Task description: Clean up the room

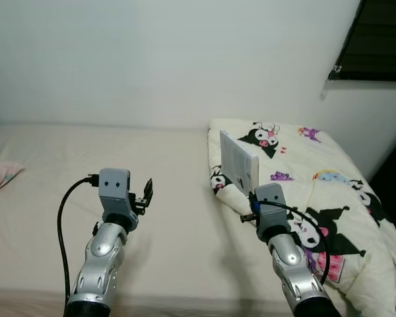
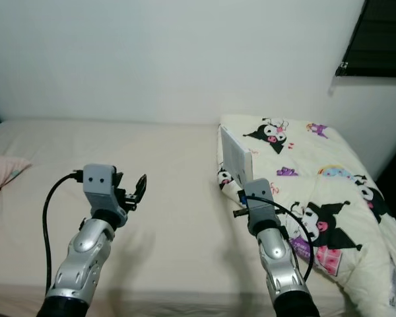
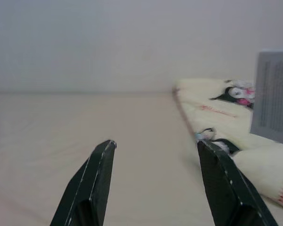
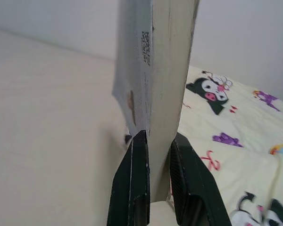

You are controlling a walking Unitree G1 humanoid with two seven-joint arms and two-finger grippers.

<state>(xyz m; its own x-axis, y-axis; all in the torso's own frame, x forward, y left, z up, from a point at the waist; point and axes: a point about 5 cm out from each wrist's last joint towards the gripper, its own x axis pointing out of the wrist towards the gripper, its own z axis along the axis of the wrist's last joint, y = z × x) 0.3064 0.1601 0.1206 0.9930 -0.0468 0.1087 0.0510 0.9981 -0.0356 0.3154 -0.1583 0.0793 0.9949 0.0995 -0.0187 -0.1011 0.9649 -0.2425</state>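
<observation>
A grey-white book [image 1: 238, 160] stands upright over the bed, held by its lower edge. My right gripper [image 4: 158, 141] is shut on the book [image 4: 156, 70], one black finger on each cover. My left gripper [image 1: 146, 193] hovers over the bare cream sheet [image 1: 86, 158] to the left, open with nothing between its fingers [image 3: 104, 160]. The book [image 3: 274, 101] appears at the edge of the left wrist view, beside the folded quilt.
A cream quilt [image 1: 317, 191] printed with black cartoon characters lies bunched on the right half of the bed. A pink pillow [image 1: 0, 175] sits at the far left. A white wall runs behind the bed, with a dark window [image 1: 376, 39] at upper right.
</observation>
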